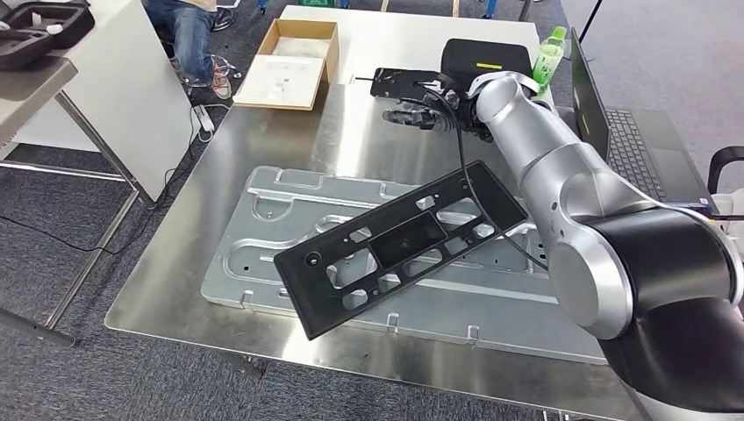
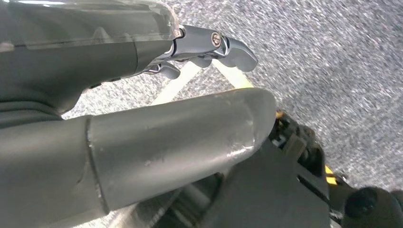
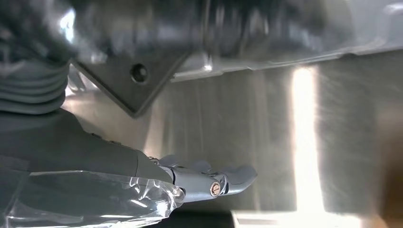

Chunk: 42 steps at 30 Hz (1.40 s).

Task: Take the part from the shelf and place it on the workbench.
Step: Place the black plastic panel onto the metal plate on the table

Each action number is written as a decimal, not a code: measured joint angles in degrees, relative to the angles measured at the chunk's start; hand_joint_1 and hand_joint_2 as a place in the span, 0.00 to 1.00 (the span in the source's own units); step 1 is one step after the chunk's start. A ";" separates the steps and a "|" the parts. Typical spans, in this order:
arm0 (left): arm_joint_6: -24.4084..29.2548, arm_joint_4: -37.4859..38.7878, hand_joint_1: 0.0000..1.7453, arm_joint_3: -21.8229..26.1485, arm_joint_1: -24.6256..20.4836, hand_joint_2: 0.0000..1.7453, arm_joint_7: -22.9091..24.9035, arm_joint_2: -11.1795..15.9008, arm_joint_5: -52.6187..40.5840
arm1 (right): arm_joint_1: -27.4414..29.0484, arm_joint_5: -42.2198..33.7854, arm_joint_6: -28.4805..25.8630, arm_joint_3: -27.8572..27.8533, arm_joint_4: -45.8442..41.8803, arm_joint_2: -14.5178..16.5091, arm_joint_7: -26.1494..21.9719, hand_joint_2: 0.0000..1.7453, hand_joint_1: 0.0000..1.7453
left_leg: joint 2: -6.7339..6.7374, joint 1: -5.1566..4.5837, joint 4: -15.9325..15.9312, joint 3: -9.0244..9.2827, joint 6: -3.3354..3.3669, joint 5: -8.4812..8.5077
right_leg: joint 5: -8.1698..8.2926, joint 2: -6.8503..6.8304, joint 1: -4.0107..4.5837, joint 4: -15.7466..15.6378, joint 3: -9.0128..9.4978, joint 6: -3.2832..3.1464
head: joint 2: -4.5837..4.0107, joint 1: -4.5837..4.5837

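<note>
A long black plastic part point(image 1: 408, 247), pierced with cut-outs, is seen lying aslant on a grey metal plate point(image 1: 263, 232) on the steel bench point(image 1: 175, 281). It looks stiff and light, best taken by an edge. The right robot hand point(image 1: 419, 115) hovers empty beyond it, fingers apart.

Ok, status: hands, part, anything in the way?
Right hand open above the workbench. Left hand open, hanging. Black part askew on silver plate. Nothing blocking.
</note>
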 joint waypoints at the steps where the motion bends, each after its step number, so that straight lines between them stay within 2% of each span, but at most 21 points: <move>1: 0.02 0.00 0.00 0.00 -0.02 0.00 0.01 0.00 -0.01 | -0.10 0.21 -0.54 0.00 -0.01 0.01 -0.37 0.00 0.00 | 0.07 0.13 -0.35 0.08 0.31 0.25 | -1.44 -0.02 0.01 2.11 -0.93 0.16 | 0.00 0.01; 3: 0.12 0.00 0.00 0.00 -0.05 0.00 0.02 -0.02 -0.01 | 0.11 0.55 -2.02 0.00 0.04 0.01 -1.31 0.00 0.00 | 0.17 0.11 -0.48 0.01 0.64 0.44 | -5.21 -0.05 -0.06 9.28 -4.13 0.33 | 0.00 0.01; 5: 0.22 0.00 0.00 0.01 -0.02 0.00 0.02 -0.06 -0.01 | 0.78 0.57 -4.01 0.01 0.08 0.00 -2.34 0.00 0.00 | 0.15 0.04 -0.38 -0.05 0.70 0.45 | -6.61 -0.05 -0.09 14.31 -6.44 0.44 | 0.00 0.01; 6: 0.25 0.00 0.00 0.01 0.03 0.00 0.03 -0.09 -0.01 | 1.03 0.54 -4.99 0.01 0.08 -0.01 -2.70 0.25 0.00 | 0.11 0.01 -0.28 -0.07 0.70 0.43 | -5.70 -0.05 -0.10 13.81 -6.18 0.41 | 0.00 0.01; 9: 0.43 0.00 0.00 0.01 0.03 0.00 0.09 -0.19 0.03 | 1.21 0.34 -8.70 0.00 -0.18 -0.01 -3.51 1.00 0.00 | -0.01 -0.17 0.34 -0.22 0.39 0.11 | -0.46 -0.06 0.07 3.06 -0.81 -0.16 | 0.00 0.01; 11: 0.57 0.00 0.00 0.02 -0.06 0.00 0.15 -0.26 0.14 | 1.31 0.28 -11.93 0.00 -0.44 0.06 -4.15 1.00 0.00 | -0.05 -0.34 0.71 -0.48 -0.05 -0.12 | 0.50 -0.04 0.31 -0.92 1.04 -0.53 | 0.00 -0.01; 15: 0.91 0.00 0.00 0.04 -0.04 0.00 0.46 -0.23 0.57 | 1.82 0.10 -17.67 0.00 -1.18 0.13 -6.37 1.00 0.00 | -0.05 -0.24 1.64 -0.98 -1.30 -0.97 | 0.87 -0.04 0.13 -1.65 1.19 -1.52 | 0.00 -0.01; 17: 1.22 0.00 0.00 0.15 -0.03 0.00 0.77 -0.21 0.96 | 2.39 -0.40 -23.74 0.00 -2.37 0.19 -9.99 1.00 0.00 | -0.01 0.01 6.50 -3.09 -1.99 -3.95 | 1.11 -0.09 -0.15 -1.97 1.29 -1.96 | 0.00 -0.02; 19: 1.55 0.00 0.00 0.38 0.01 0.00 1.09 -0.26 1.25 | 3.39 -0.15 -30.96 0.00 -3.81 0.19 -15.37 1.00 0.00 | 0.01 0.32 14.02 -6.53 -2.50 -7.27 | 1.09 -0.11 -0.18 -1.92 1.27 -2.07 | 0.00 -0.01; 20: 1.72 0.00 0.00 0.52 0.05 0.00 1.27 -0.31 1.46 | 4.03 0.46 -34.09 0.01 -4.59 0.22 -18.14 1.00 0.00 | 0.02 0.42 16.41 -7.71 -2.65 -7.80 | 1.03 -0.11 -0.17 -1.87 1.28 -2.06 | 0.00 -0.01; 21: 1.97 0.00 0.00 0.72 0.09 0.00 1.49 -0.37 1.83 | 4.68 1.24 -36.68 0.03 -5.42 0.34 -20.65 1.00 0.00 | 0.03 0.49 16.69 -7.94 -2.73 -7.22 | 0.96 -0.10 -0.18 -1.80 1.30 -2.02 | 0.00 -0.01; 22: 2.31 0.00 0.00 1.01 0.08 0.00 1.79 -0.47 2.41 | 5.22 2.03 -38.68 0.14 -6.32 0.61 -22.68 1.00 0.00 | 0.05 0.52 14.52 -7.00 -2.71 -5.56 | 0.88 -0.06 -0.20 -1.72 1.33 -1.95 | 0.00 -0.02; 24: 3.01 0.00 0.00 1.79 -0.14 0.00 2.38 -0.66 3.58 | 5.85 3.14 -40.97 0.57 -7.99 1.50 -24.75 1.00 0.00 | 0.10 0.51 6.32 -3.13 -2.37 -1.67 | 0.69 0.10 -0.17 -1.57 1.38 -1.70 | 0.00 -0.02; 26: 3.40 0.00 0.00 2.50 -0.50 0.00 2.74 -0.93 4.16 | 6.13 3.65 -41.89 1.18 -9.23 2.33 -25.26 1.00 0.00 | -0.01 0.27 1.13 -0.70 -1.82 -0.10 | 0.62 0.22 -0.05 -1.53 1.35 -1.20 | 0.00 -0.02; 30: 4.47 -0.01 0.00 3.59 -0.71 0.00 3.11 -1.56 5.32 | 6.97 3.67 -41.03 2.49 -10.92 3.45 -25.91 1.00 0.00 | -0.22 0.21 0.09 -0.38 -0.60 0.25 | 0.12 0.09 -0.08 -1.26 1.22 0.07 | 0.00 0.01; 32: 5.28 -0.01 0.00 4.51 -0.84 0.00 3.04 -1.97 6.54 | 7.18 3.64 -40.11 3.51 -11.69 4.14 -26.31 1.00 0.00 | -0.11 0.38 -0.34 -0.31 0.06 0.56 | -2.56 0.00 -0.11 2.66 -0.55 0.35 | 0.00 0.03; 34: 5.83 0.00 0.00 5.45 -1.00 0.00 2.79 -2.30 7.30 | 7.81 3.60 -39.68 4.51 -12.11 4.92 -26.40 1.00 0.00 | 0.02 0.23 -0.34 -0.35 0.34 0.56 | -6.17 -0.02 -0.10 10.21 -4.06 0.42 | 0.00 0.03; 36: 5.71 0.00 0.00 6.21 -1.08 0.00 2.63 -2.54 7.81 | 8.80 3.51 -39.39 5.39 -12.48 5.64 -26.35 0.50 0.00 | 0.06 0.15 -0.24 -0.34 0.43 0.50 | -6.92 -0.02 -0.10 14.40 -6.14 0.40 | 0.00 0.03; 38: 5.05 0.00 0.00 6.93 -1.11 0.00 2.96 -2.71 8.27 | 9.41 3.45 -38.77 6.36 -13.03 6.42 -26.24 0.00 0.00 | -0.08 0.11 0.02 -0.33 0.38 0.35 | -3.57 -0.02 -0.08 9.91 -4.00 0.06 | 0.00 0.04; 40: 4.24 0.00 0.00 7.48 -1.08 0.00 3.54 -2.97 8.24 | 9.60 3.82 -38.00 7.58 -13.63 7.21 -26.42 0.00 0.00 | -0.21 -0.04 0.48 -0.50 0.13 0.05 | -0.40 -0.02 0.11 2.31 -0.39 -0.56 | 0.00 0.03; 42: 3.59 0.00 0.00 7.84 -1.01 0.00 4.10 -3.16 8.04 | 10.16 4.69 -37.66 9.34 -14.30 7.83 -26.83 0.00 0.00 | -0.24 -0.13 0.73 -0.77 -0.37 -0.12 | 0.26 0.00 0.39 -1.00 1.08 -0.90 | 0.00 0.03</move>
